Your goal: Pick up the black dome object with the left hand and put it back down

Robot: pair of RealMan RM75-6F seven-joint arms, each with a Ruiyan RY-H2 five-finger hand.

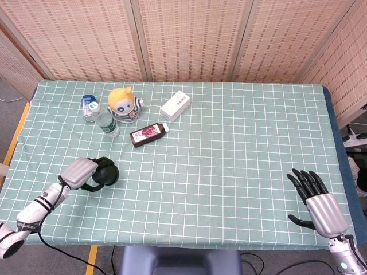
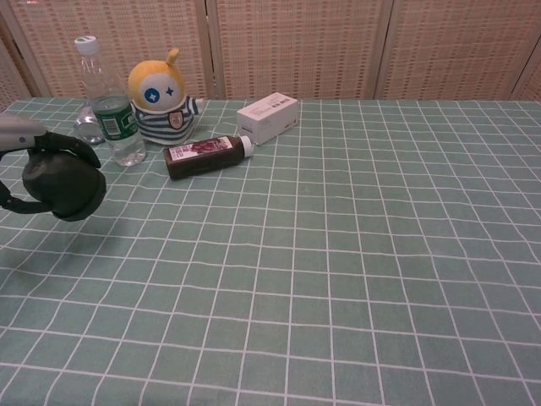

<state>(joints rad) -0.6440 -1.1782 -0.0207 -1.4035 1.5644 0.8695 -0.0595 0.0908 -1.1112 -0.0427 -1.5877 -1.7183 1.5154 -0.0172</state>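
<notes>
I have the left robot hand wrapped around the black dome, fingers curled over its top and side, near the front left of the worktop. In the chest view the dome sits low, just over the checked cloth with its shadow close beneath; I cannot tell whether it touches the cloth. The left robot hand shows only at the frame's edge there, dark fingers arching over the dome.

My right robot hand rests at the front right corner, fingers spread and holding nothing, well apart from everything else.

Toward the back left I see a doll with a yellow head, a clear bottle standing just beside it, and a can lying behind that. A dark bottle lies on its side near the doll, and a white box lies just beyond its cap.
</notes>
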